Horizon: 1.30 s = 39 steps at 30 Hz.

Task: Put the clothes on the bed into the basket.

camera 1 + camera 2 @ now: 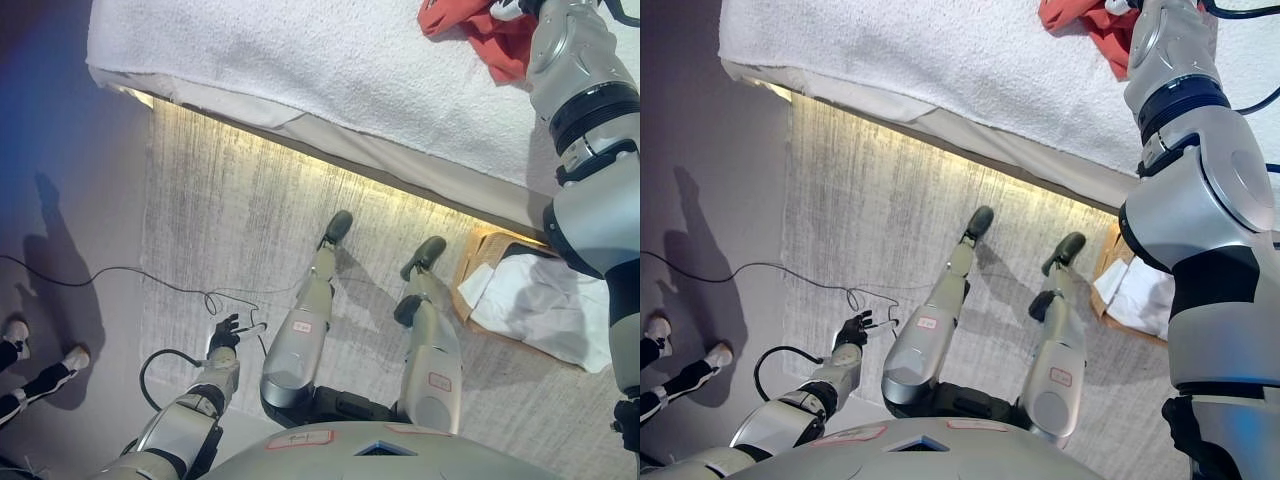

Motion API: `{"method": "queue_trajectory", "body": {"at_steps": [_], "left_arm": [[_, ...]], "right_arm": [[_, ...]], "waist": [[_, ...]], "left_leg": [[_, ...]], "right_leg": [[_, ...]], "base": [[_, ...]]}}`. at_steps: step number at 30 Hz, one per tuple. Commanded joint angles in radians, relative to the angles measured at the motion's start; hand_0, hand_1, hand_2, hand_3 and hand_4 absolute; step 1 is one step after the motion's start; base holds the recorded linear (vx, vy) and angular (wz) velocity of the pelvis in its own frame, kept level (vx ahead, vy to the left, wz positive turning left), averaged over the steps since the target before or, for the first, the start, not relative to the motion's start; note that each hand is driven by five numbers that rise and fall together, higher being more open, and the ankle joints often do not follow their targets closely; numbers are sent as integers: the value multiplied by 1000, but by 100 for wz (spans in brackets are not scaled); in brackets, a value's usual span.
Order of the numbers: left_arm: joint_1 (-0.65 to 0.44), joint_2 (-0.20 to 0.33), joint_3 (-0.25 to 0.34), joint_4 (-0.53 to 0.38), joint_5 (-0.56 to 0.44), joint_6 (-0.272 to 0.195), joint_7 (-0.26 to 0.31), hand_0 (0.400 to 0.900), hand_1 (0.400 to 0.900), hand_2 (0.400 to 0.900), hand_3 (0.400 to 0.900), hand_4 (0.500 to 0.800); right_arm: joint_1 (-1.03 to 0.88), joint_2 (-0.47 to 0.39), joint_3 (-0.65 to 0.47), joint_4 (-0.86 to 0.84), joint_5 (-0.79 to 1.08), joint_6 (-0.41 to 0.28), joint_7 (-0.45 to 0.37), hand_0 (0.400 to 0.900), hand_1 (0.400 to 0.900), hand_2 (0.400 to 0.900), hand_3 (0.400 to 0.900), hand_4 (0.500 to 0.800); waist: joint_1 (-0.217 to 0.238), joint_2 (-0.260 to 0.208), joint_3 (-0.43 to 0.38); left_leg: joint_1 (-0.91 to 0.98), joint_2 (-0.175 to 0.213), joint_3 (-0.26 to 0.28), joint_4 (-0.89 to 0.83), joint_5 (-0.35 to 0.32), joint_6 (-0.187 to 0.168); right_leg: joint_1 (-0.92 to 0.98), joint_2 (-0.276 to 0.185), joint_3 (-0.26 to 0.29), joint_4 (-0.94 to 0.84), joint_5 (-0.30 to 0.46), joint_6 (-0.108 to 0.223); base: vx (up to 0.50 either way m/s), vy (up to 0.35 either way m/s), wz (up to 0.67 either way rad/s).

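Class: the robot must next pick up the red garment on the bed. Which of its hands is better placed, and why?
The right. Its arm reaches over the bed to the red garment, the hand barely visible at the top edge. The left hand hangs low over the floor, far from the bed.

rug point(230, 210) beside bed | person's shoes point(45, 360) at left edge

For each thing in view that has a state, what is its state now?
red garment: crumpled on the bed, right arm reaching to it.
basket: on the floor beside the bed, white cloth inside.
left hand: low at the side, holding nothing.
right hand: fingers hidden at the view's top edge.
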<state>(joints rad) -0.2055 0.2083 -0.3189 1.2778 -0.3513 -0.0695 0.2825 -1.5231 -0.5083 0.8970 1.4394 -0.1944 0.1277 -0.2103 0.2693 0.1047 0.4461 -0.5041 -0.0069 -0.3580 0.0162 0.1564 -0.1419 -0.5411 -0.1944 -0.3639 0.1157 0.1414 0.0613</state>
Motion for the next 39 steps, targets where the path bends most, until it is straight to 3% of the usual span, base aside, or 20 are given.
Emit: {"method": "queue_trajectory", "body": {"at_steps": [1, 8, 15, 23, 31, 39], "left_arm": [[41, 94, 18, 68, -28, 14, 38, 900, 900, 900, 900, 800], [45, 92, 43, 80, -39, 8, 38, 900, 900, 900, 900, 800], [54, 85, 97, 89, -46, 4, 34, 900, 900, 900, 900, 800], [102, 75, 178, 103, -24, 25, 13, 900, 900, 900, 900, 800], [126, 76, 213, 122, 4, 40, -13, 900, 900, 900, 900, 800], [127, 69, 197, 121, 41, 41, -31, 900, 900, 900, 900, 800]], "right_arm": [[-120, -21, 59, -10, 8, -17, -42, 400, 400, 400, 400, 500], [-82, -9, 12, -42, 53, -37, -53, 400, 400, 400, 400, 500], [70, -59, -175, -160, 234, -88, -98, 400, 400, 400, 400, 500], [276, -127, -264, -341, 203, -95, -57, 400, 400, 400, 400, 500], [414, -217, -317, -384, 157, -82, -15, 400, 400, 400, 400, 500], [512, -290, -364, -336, 134, -74, 8, 400, 400, 400, 400, 500]], "waist": [[-17, -35, -6], [-38, -49, -22], [-84, -82, -76], [-175, -136, -165], [-240, -131, -225], [-291, -111, -247]], "left_leg": [[41, -9, 62, -26, 7, 34], [76, -11, 74, -18, -6, 33], [152, -8, 109, -18, -42, 43], [295, 5, 207, -17, -108, 66], [386, 15, 293, -65, -123, 75], [426, 4, 367, -70, -144, 85]], "right_leg": [[62, -53, 144, 25, -40, 78], [106, -50, 154, 13, -44, 77], [191, -42, 176, -33, -30, 87], [279, -26, 250, -82, -13, 102], [289, -23, 317, -74, -7, 117], [280, -23, 381, -71, 9, 133]], "base": [[-1, 0, -5], [7, 2, -4], [45, 21, -20], [63, 30, -51], [9, 26, -40], [-9, 36, -34]]}}
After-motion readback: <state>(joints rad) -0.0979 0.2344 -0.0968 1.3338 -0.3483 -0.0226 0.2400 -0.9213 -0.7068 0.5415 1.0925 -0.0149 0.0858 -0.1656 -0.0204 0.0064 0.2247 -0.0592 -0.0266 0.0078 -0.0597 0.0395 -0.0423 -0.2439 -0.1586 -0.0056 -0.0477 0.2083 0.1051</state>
